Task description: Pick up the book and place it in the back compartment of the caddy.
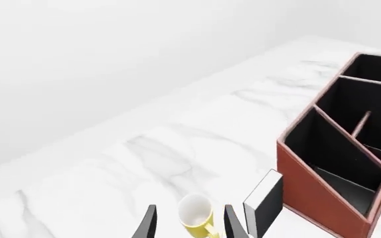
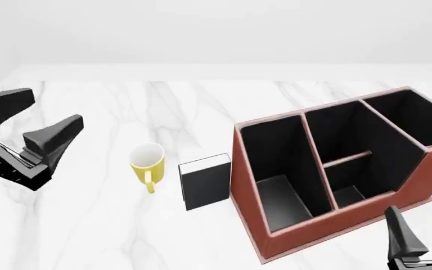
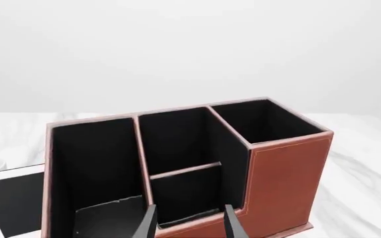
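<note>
The black book (image 2: 206,181) with white page edges stands upright on the table between the yellow mug (image 2: 147,160) and the red-brown caddy (image 2: 276,244). The caddy's middle section is split by a low cross divider. The back compartment (image 2: 347,194) is the pocket by the caddy's high wall. My left gripper (image 2: 57,108) is open and empty, well left of the mug. My right gripper (image 2: 422,218) is open and empty by the caddy's low wall. In the left wrist view the book (image 1: 267,201) stands beside the caddy (image 1: 309,183). The right wrist view faces the caddy (image 3: 289,183), with the book (image 3: 12,198) beyond its end.
The yellow mug (image 1: 196,214) stands upright, its handle towards the arms' side, a short gap from the book. The caddy also has a long narrow compartment (image 2: 276,169) nearest the book and a large end compartment (image 2: 411,121). The white marble table (image 2: 88,225) ends at a white wall.
</note>
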### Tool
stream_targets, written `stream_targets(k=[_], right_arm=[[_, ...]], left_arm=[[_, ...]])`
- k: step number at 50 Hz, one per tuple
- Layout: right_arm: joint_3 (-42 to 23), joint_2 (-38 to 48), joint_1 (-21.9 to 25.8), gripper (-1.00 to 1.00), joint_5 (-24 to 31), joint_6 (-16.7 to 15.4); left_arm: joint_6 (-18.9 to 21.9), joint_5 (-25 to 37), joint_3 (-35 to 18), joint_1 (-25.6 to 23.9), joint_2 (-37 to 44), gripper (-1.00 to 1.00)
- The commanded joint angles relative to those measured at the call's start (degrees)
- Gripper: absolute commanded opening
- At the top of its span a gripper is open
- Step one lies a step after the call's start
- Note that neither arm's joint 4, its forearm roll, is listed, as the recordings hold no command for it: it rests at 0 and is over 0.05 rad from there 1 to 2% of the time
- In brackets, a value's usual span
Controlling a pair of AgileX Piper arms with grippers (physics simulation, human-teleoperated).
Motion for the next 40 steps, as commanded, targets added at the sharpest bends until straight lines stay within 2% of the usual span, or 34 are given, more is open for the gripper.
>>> stream_targets(k=[1,4,6,11,13,15,24,34,40], right_arm=[[0.0,0.3,0.1,1.0,-0.2,0.1],[0.0,-0.3,0.0,1.0,0.1,-0.3],[0.0,-0.4,0.0,1.0,0.2,-0.5],[0.0,0.0,0.0,1.0,-0.2,-0.2],[0.0,-0.1,0.0,1.0,-0.1,-0.2],[0.0,-0.1,0.1,1.0,-0.1,-0.2],[0.0,-0.2,0.2,1.0,-0.1,-0.4],[0.0,0.5,0.2,1.0,-0.6,-0.2],[0.0,1.1,0.2,1.0,-1.1,-0.1]], left_arm=[[7.2,13.2,-21.1,-5.8,14.6,1.0],[9.6,16.5,-26.6,-5.5,18.6,1.0],[9.7,17.8,-30.4,-5.6,21.2,1.0],[12.3,19.0,-34.7,-5.2,27.6,1.0],[13.4,19.0,-34.3,-6.2,28.1,1.0],[13.6,20.5,-33.8,-9.6,28.5,1.0],[14.0,20.1,-32.1,-9.6,36.7,1.0],[14.1,22.0,-37.3,-11.3,43.3,1.0],[14.5,21.3,-37.8,-11.2,45.9,1.0]])
